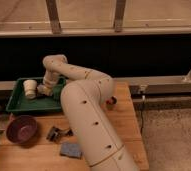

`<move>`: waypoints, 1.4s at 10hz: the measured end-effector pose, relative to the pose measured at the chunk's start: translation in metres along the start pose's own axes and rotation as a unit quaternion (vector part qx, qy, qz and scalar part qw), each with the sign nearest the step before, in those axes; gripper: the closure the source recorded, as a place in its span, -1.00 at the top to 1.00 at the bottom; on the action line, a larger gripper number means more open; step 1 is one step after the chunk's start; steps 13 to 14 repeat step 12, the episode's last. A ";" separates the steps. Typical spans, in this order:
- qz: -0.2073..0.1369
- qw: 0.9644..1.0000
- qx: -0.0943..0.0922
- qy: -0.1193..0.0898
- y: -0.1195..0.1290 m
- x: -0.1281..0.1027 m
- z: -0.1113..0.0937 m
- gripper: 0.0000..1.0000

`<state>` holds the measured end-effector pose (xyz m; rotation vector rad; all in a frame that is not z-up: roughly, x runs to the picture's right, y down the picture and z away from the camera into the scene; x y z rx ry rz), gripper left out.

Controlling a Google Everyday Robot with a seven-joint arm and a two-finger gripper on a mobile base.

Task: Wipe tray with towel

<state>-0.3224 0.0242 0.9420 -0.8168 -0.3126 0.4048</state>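
A green tray (19, 105) sits at the table's back left with a white cup (29, 88) standing in it. My gripper (45, 91) is down inside the tray, just right of the cup, with something pale at its tip that may be the towel. My arm (89, 115) bends over the table and hides the tray's right end. A grey-blue folded cloth (70, 149) lies on the wood near the front edge.
A maroon bowl (22, 129) stands in front of the tray. A small dark object (57, 133) lies beside it. A red thing (112, 100) peeks out behind my arm. The wooden table (124, 125) ends at the right; a dark window wall runs behind.
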 end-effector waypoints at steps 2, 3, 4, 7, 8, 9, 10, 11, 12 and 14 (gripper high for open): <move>-0.019 1.000 -0.012 -0.011 0.018 -0.013 0.004 -1.00; -0.025 0.999 -0.015 -0.013 0.032 -0.015 0.001 -1.00; -0.025 0.999 -0.015 -0.014 0.041 -0.010 -0.005 -1.00; -0.009 1.000 0.001 -0.007 0.065 0.028 -0.036 -1.00; -0.003 1.000 0.009 -0.007 0.066 0.039 -0.046 -1.00; 0.001 1.000 0.017 -0.007 0.066 0.050 -0.055 -1.00; 0.001 1.000 0.022 -0.011 0.066 0.054 -0.062 -1.00; -0.006 1.000 0.024 -0.019 0.065 0.052 -0.067 -0.95; -0.013 0.999 0.023 -0.027 0.065 0.049 -0.070 -0.93; -0.013 0.999 0.023 -0.027 0.065 0.049 -0.070 -0.93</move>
